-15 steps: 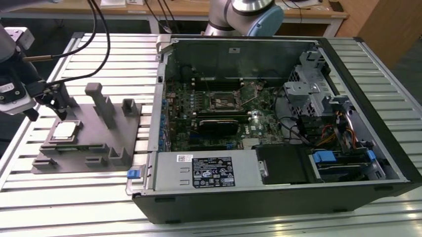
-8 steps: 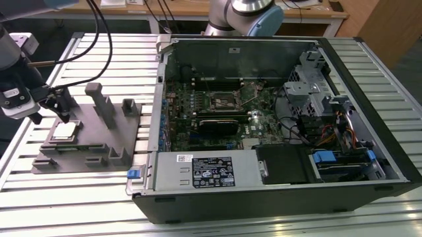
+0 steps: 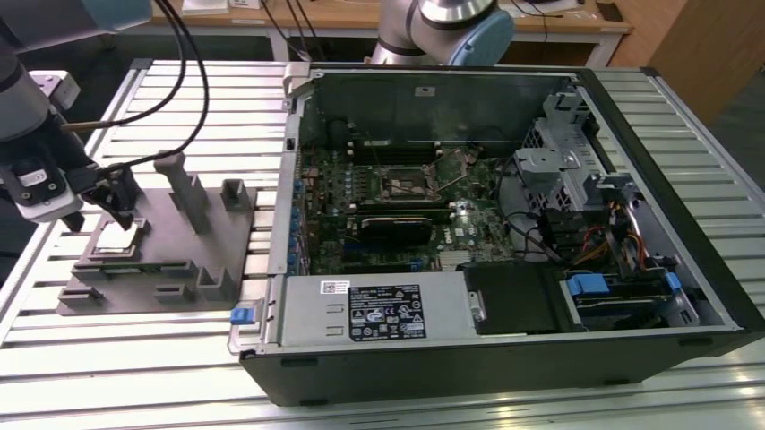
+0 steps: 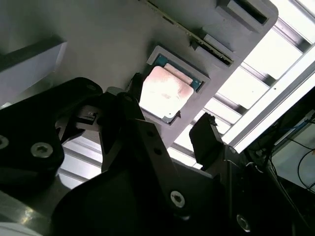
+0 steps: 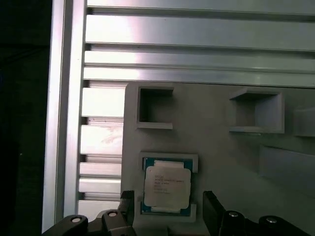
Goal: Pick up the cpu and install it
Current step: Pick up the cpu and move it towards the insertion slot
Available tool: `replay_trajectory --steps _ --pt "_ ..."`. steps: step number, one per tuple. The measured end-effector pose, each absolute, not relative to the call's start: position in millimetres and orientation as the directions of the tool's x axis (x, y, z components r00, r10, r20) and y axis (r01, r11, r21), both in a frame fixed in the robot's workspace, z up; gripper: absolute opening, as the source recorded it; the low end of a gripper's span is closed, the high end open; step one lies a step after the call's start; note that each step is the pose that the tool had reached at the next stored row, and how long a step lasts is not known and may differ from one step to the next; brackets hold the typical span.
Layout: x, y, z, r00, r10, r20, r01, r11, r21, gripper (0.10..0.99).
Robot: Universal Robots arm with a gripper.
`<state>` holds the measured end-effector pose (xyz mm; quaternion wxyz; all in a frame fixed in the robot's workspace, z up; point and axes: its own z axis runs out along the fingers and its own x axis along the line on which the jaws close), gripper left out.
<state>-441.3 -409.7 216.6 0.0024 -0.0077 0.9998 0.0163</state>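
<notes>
Fingers [image 5: 212, 211] spread wide, empty, straddling the cpu [image 5: 166, 186] in its gray holder [image 5: 221, 157]; closing off-centre could tilt it or jam a corner.

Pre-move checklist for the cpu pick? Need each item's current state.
1. cpu lies flat in its pocket in the gray fixture: ok.
2. Tool open, one finger on each side of the cpu: ok.
3. Fingers clear of the cpu's edges, with a gap showing on both sides in the first wrist view: ok.
4. Computer case open, motherboard exposed in the exterior view: ok.
5. Socket empty and unlatched: cannot tell.
</notes>
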Motion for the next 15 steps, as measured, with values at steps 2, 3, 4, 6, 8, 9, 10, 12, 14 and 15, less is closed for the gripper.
replay_trajectory --steps 2,3,4,6,8,9,10,12,14,15 --pt "-441 -410 214 -1.0 -0.015 -0.005 -0.015 0.999 0.031 0.659" --pt "-441 -410 213 -1.0 -0.014 -0.005 -0.014 0.999 0.031 0.659" --pt "-441 -410 212 -1.0 -0.013 -0.005 -0.013 0.999 0.031 0.659" --pt "-441 -410 209 -1.0 -0.007 -0.005 -0.007 0.999 0.031 0.659" --pt "-440 -410 207 -1.0 0.001 -0.005 0.001 1.0 0.031 0.659" --pt "-439 -410 206 -1.0 0.003 -0.005 0.003 1.0 0.031 0.659" --pt "-439 -410 205 -1.0 0.004 -0.005 0.004 1.0 0.031 0.659" --pt "-439 -410 203 -1.0 0.004 -0.005 0.004 1.0 0.031 0.659" --pt "-439 -410 202 -1.0 0.004 -0.005 0.004 1.0 0.031 0.659" --pt "-439 -410 199 -1.0 0.004 -0.005 0.004 1.0 0.031 0.659"
